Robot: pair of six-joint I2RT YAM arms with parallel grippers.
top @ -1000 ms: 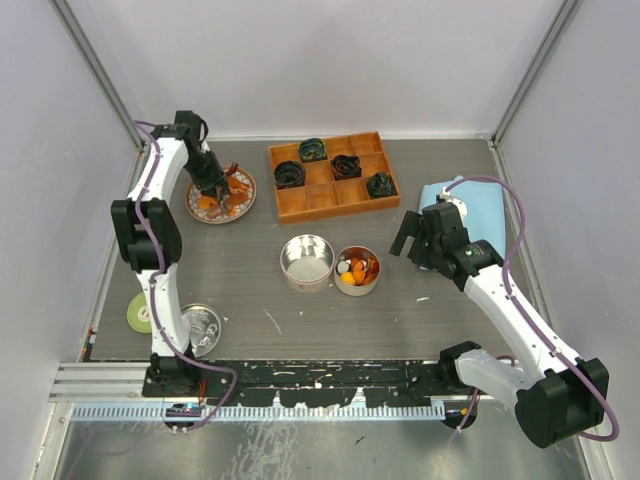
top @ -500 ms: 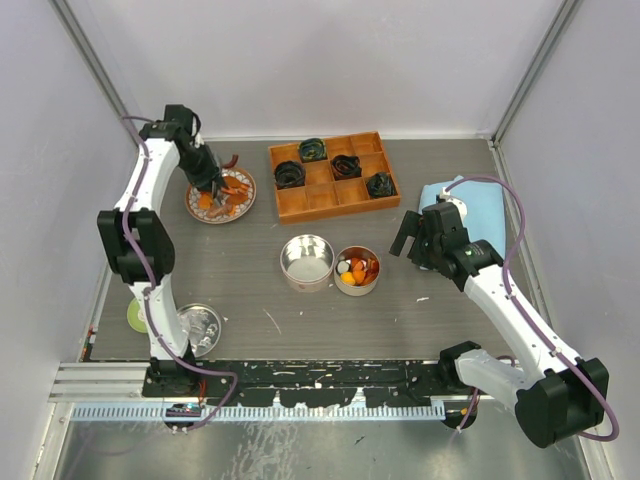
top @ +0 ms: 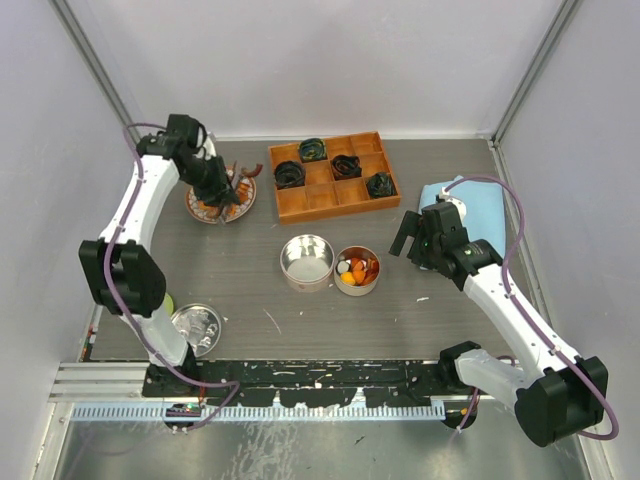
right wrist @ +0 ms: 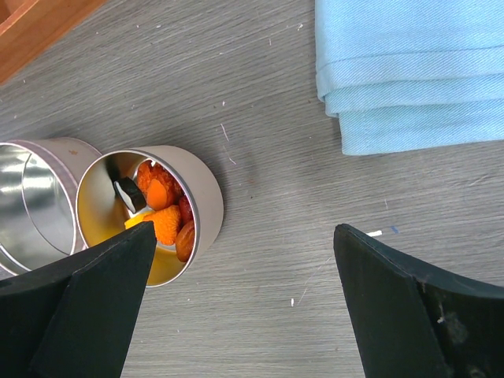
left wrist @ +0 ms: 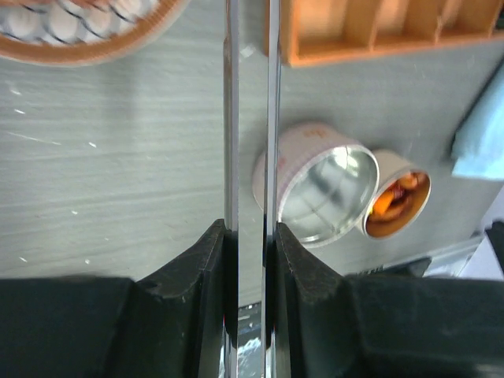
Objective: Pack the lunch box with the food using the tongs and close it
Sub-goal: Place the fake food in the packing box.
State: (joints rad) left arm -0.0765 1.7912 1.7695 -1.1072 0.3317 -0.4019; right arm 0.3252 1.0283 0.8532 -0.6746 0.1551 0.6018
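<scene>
Tin (top: 357,270) of food (top: 358,267) sits central in the top view; left gripper (top: 215,185) hangs over a plate (top: 197,208) far left of it, right gripper (top: 410,235) just right. Left wrist view: fingers (left wrist: 201,268) clamp the tongs (left wrist: 231,118), tin ahead-right. Right wrist view: jaws wide apart, tin at left.

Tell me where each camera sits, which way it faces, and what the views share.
Top external: fixed above and behind the arms, looking down on the grey table; both arms show.
Left wrist: on the left arm, looking down along the long silver metal tongs clamped in the left gripper; its black fingers show below.
Right wrist: looking down at a slant at the table; the open right gripper shows black fingertips in the lower corners.
Shared: all three show the round metal tin of orange food beside the empty round metal tin.
</scene>
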